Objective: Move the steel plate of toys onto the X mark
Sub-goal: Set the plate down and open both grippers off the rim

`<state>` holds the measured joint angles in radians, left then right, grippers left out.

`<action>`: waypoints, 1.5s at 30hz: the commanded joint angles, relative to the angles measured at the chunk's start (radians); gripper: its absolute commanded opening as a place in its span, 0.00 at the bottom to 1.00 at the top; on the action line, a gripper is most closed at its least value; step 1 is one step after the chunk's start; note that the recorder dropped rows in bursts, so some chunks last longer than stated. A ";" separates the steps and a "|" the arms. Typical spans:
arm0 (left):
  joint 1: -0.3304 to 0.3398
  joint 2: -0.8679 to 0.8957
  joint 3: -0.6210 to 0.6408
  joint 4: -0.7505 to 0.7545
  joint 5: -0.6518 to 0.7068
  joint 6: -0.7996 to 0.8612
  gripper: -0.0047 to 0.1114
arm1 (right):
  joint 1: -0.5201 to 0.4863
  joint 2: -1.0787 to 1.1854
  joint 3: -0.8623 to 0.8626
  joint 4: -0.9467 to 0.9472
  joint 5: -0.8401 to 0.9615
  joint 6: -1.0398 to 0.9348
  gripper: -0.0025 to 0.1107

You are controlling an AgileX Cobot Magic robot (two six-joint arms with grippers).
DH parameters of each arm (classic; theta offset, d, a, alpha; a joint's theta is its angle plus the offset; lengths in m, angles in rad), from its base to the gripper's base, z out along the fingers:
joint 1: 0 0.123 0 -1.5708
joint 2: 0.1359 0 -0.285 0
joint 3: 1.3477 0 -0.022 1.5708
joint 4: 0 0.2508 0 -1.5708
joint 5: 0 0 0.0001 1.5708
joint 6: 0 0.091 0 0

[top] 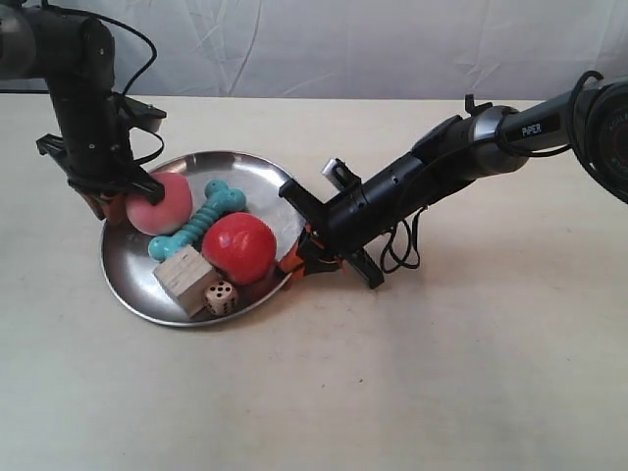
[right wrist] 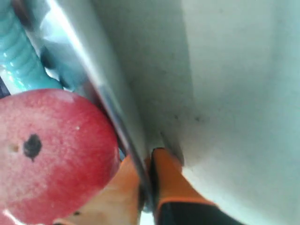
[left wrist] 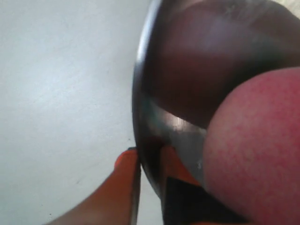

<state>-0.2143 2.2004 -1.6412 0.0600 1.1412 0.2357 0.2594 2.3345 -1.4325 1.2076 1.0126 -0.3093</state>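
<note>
The steel plate (top: 132,265) sits at the table's left middle and holds the pink peach (top: 160,203), turquoise bone (top: 201,221), red apple (top: 239,247), wooden cube (top: 183,279) and spotted die (top: 220,296). My left gripper (top: 110,204) is shut on the plate's rim beside the peach; its wrist view shows the rim (left wrist: 140,93) pinched between orange fingers (left wrist: 117,187), with the peach (left wrist: 258,150) close by. My right gripper (top: 299,257) is shut on the opposite rim (right wrist: 93,84) next to the apple (right wrist: 51,150) and bone (right wrist: 18,56). The X mark does not show in any view.
The pale table (top: 442,373) stretches in front of and to the right of the plate. A white cloth backdrop (top: 343,44) closes the far side. Black cables (top: 402,250) hang under the right arm.
</note>
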 commanded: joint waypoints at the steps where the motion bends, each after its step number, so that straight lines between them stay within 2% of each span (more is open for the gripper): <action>1: -0.046 0.001 0.001 -0.314 0.080 -0.026 0.04 | 0.008 -0.014 -0.029 0.204 -0.116 0.014 0.23; 2: -0.046 0.001 -0.002 -0.294 0.080 -0.049 0.04 | 0.008 -0.014 -0.029 0.198 -0.123 0.016 0.30; 5: -0.042 0.001 -0.014 -0.261 0.080 -0.081 0.08 | 0.008 -0.007 -0.029 0.185 -0.128 0.042 0.39; 6: -0.041 0.001 -0.019 -0.269 0.080 -0.083 0.10 | 0.008 -0.002 -0.029 0.185 -0.123 0.045 0.39; 10: -0.021 0.001 -0.047 -0.275 0.080 -0.127 0.33 | 0.008 0.008 -0.029 0.124 -0.107 0.082 0.39; 12: -0.012 -0.001 -0.050 -0.269 0.080 -0.129 0.37 | 0.008 0.011 -0.029 0.121 -0.115 0.094 0.39; 20: 0.026 -0.001 -0.050 -0.236 0.080 -0.133 0.37 | 0.008 0.011 -0.029 0.000 -0.119 0.157 0.39; 25: 0.026 -0.001 -0.050 -0.227 0.080 -0.133 0.37 | 0.008 0.011 -0.029 -0.160 -0.098 0.225 0.39; 35: 0.026 -0.001 -0.050 -0.223 0.080 -0.133 0.37 | 0.008 -0.004 -0.029 -0.310 -0.072 0.269 0.39; 41: 0.026 -0.001 -0.050 -0.221 0.080 -0.133 0.37 | 0.008 -0.045 -0.029 -0.479 -0.086 0.360 0.39; 45: 0.026 -0.003 -0.050 -0.221 0.080 -0.133 0.37 | 0.008 -0.050 -0.029 -0.504 -0.072 0.371 0.39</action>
<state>-0.1909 2.2026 -1.6888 -0.1627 1.2150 0.1089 0.2712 2.2725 -1.4762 0.8340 0.9506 0.0491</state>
